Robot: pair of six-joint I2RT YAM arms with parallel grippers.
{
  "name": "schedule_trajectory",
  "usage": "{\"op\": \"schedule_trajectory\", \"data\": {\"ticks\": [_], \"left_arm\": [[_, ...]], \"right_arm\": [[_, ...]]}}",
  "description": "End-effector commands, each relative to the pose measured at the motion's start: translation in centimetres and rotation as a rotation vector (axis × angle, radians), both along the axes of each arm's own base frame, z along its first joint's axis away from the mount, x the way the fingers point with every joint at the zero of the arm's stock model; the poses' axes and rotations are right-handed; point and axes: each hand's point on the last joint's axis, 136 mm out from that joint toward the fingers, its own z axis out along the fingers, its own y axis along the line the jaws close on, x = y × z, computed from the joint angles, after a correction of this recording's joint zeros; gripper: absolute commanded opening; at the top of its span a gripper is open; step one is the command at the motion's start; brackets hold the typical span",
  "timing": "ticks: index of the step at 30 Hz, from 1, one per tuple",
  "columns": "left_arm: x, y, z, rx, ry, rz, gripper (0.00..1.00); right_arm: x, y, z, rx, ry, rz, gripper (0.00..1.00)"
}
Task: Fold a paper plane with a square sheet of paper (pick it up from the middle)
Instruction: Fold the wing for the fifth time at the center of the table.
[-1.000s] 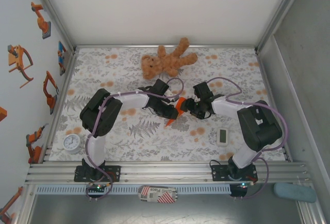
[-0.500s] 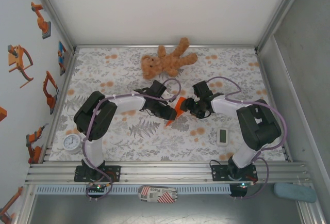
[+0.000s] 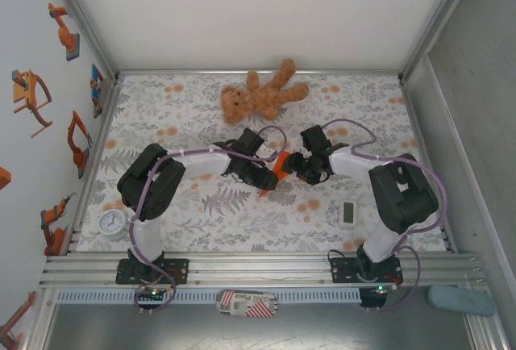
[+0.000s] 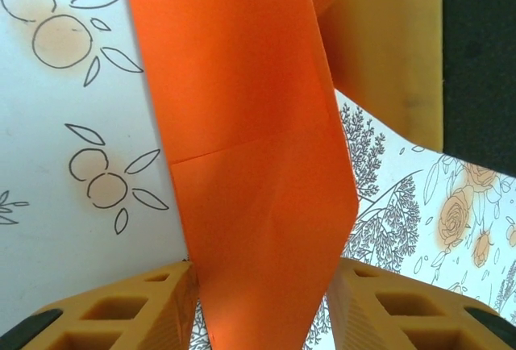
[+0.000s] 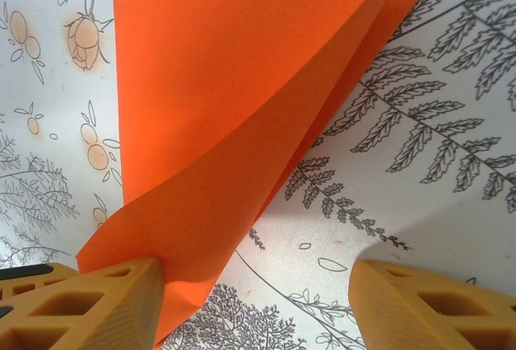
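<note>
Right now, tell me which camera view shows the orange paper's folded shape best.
The right wrist view: the orange paper shows almost whole, its layered flap and pointed tip clear. The left wrist view crops it to a close strip with one crease. The top external view gives a small, distant orange sliver.

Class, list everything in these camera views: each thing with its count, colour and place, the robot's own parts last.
floral cloth: one, white with grey leaves and orange blooms, across the whole work area
sheet of paper: one, bright orange, partly folded, middle of the cloth
teddy bear: one, brown, far middle
round dial: one, white, near left corner
rectangular gadget: one, white, near right
striped box: one, red and white, below the front rail
wall stickers: several, orange, at the left side
left gripper: one, yellow fingers, open either side of the paper
right gripper: one, yellow fingers, open, one finger against the paper
</note>
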Motion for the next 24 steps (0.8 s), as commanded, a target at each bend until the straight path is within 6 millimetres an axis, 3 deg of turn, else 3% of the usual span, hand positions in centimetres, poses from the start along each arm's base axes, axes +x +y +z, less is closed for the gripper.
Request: {"op": "schedule_trajectory", "data": {"ticks": [1,9,24], "left_arm": [[-0.3,0.7,-1.6,0.053,0.010,-0.007,0.44],[-0.6,1.3,-2.6,0.078,0.025,-0.004,0.30],[-1.2,2.0,-4.2,0.097,0.063,0.026,0.27]], "right_arm": [[0.1,-0.5,-4.7,-0.059,0.031,-0.009,0.64],[0.3,-0.4,-5.0,-0.069,0.045,-0.008,0.64],[0.3,-0.6,-6.1,-0.104,0.080,-0.004,0.64]]}}
